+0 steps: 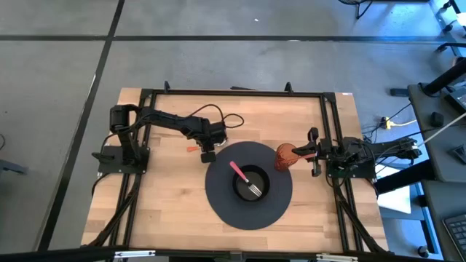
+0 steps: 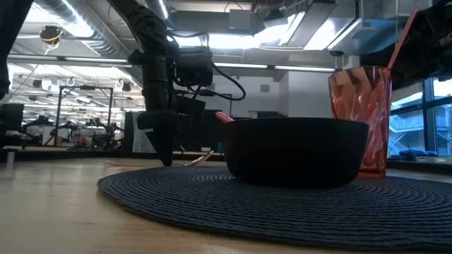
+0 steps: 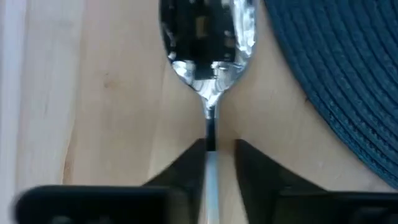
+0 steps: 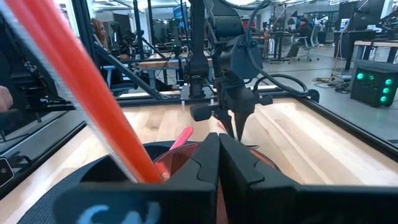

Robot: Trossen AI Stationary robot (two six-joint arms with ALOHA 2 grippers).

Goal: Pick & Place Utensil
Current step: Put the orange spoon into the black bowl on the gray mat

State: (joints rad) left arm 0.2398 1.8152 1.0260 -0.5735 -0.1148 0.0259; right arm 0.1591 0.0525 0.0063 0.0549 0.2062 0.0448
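One spoon (image 3: 210, 56) between left tool's fingers, not yet pinched; right tool (image 4: 217, 163) closed; one bowl (image 1: 251, 183), one cup (image 1: 285, 156)

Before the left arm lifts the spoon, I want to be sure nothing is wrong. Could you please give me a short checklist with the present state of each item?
1. Spoon handle sits between the left gripper fingers: ok, centred in the left wrist view.
2. Fingers fully clamped on the handle: cannot tell; they stand close on both sides.
3. Spoon lies on bare wood, off the placemat: ok.
4. Bowl on the placemat has room: not ok yet; a fork with a pink handle already lies in it.
5. Right gripper out of the way: ok, parked by the red cup.
6. Cup upright: ok in the low view.
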